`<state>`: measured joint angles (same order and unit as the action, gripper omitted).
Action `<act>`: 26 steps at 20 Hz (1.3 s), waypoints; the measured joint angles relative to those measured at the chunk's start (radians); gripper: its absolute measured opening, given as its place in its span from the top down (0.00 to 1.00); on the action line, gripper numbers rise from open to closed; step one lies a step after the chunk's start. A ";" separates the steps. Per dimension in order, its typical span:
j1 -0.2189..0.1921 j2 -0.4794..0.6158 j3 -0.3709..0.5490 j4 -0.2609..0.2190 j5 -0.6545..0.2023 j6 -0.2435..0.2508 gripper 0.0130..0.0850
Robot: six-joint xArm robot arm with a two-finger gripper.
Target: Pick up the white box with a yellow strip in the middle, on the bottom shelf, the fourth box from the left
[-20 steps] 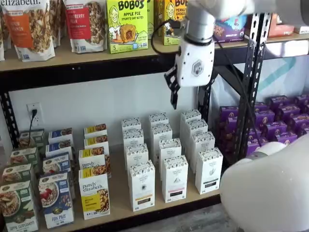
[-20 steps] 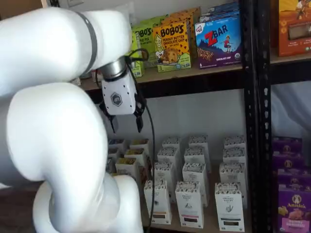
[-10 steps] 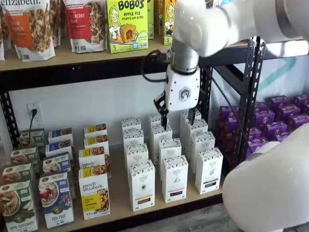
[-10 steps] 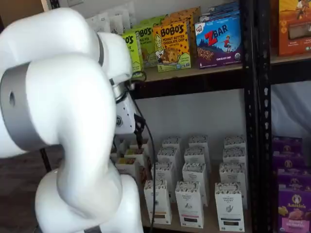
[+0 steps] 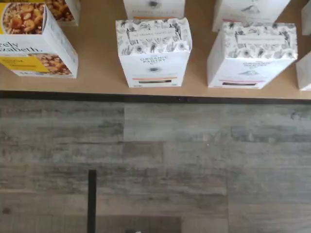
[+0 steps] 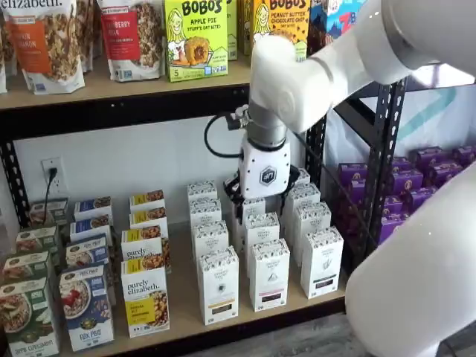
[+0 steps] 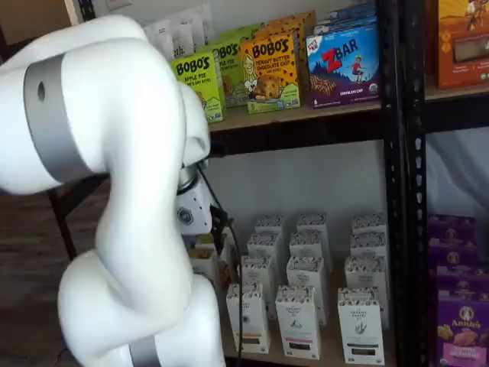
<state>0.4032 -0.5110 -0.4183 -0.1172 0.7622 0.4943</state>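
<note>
My pincer [image 6: 259, 199] hung over the middle rows of white cartons, its fingers spread wide and grasping nothing. The white box [image 6: 219, 285] with the yellow strip stood upright at the near edge of the bottom shelf [image 6: 253, 321], front of its row, just right of a granola box [image 6: 146, 300]. In the wrist view it [image 5: 154, 52] sat near the shelf's edge
</note>
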 joint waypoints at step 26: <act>-0.061 0.473 -0.070 -0.078 -0.409 0.033 0.00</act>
<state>0.3425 -0.0378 -0.4881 -0.1949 0.3533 0.5276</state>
